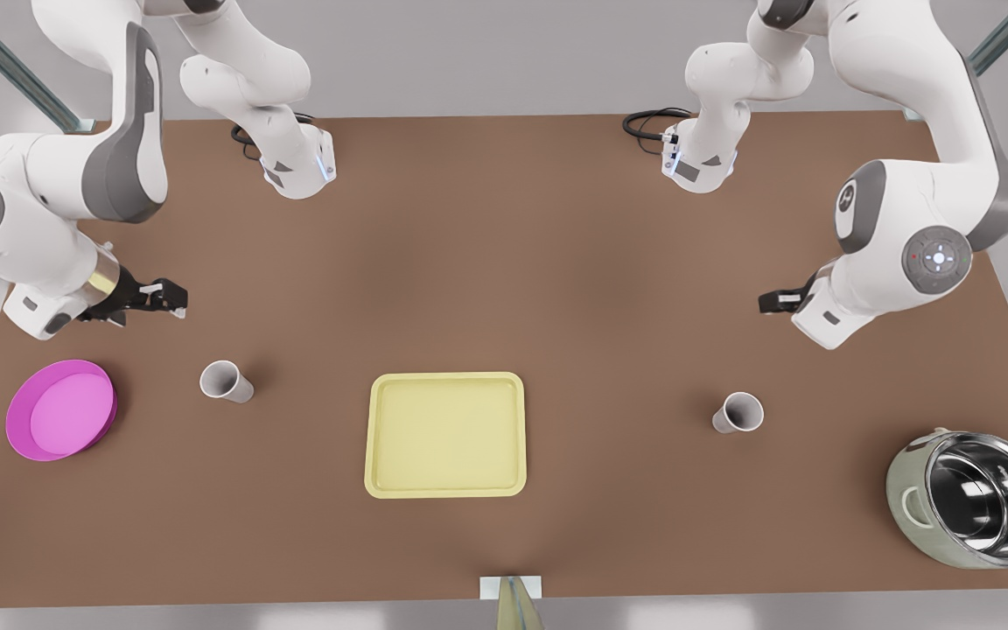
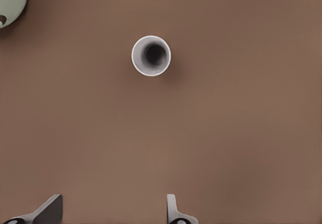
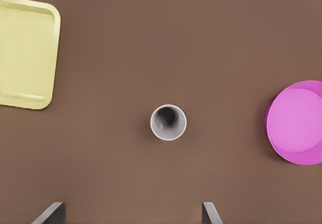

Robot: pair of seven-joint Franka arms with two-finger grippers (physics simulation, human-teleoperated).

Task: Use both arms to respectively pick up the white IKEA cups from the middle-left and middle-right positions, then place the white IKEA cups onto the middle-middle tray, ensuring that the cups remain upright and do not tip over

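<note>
Front view, read from its left: magenta plate [image 1: 60, 409] near the table [image 1: 504, 227] edge, then a white cup [image 1: 226, 381], upright, well apart from the yellow tray [image 1: 445, 435] at centre. Right wrist view shows plate [image 3: 296, 122], cup [image 3: 168, 122] and tray [image 3: 26, 52] together, so the arm on the front view's left is the right arm. Right gripper [image 1: 150, 297] hangs above bare table, behind and slightly plate-side of its cup; fingers [image 3: 53, 213] spread wide, nothing between them. The cup sits ahead of the open jaws, off toward one finger, mouth up, axis vertical.

Tray: empty, long sides running across the table, nothing between it and either cup.

Further right: second white cup [image 1: 738, 412], upright, well apart from the tray, with a steel-lined pot [image 1: 976, 497] beyond it near the table corner. Left wrist view shows this cup [image 2: 151, 56] and a sliver of the pot [image 2: 11, 2]. Left gripper [image 1: 782, 300] hangs behind the cup; fingers [image 2: 49, 210] parted, holding nothing. Here the cup lies farther ahead of the jaws and slightly off toward one finger.

Judgement: each arm is nearest its own cup; approach looks unobstructed. Plate and pot are close enough to mind on the outer sides. Left arm needs the larger advance, and both arms a small lateral trim before descending.
</note>
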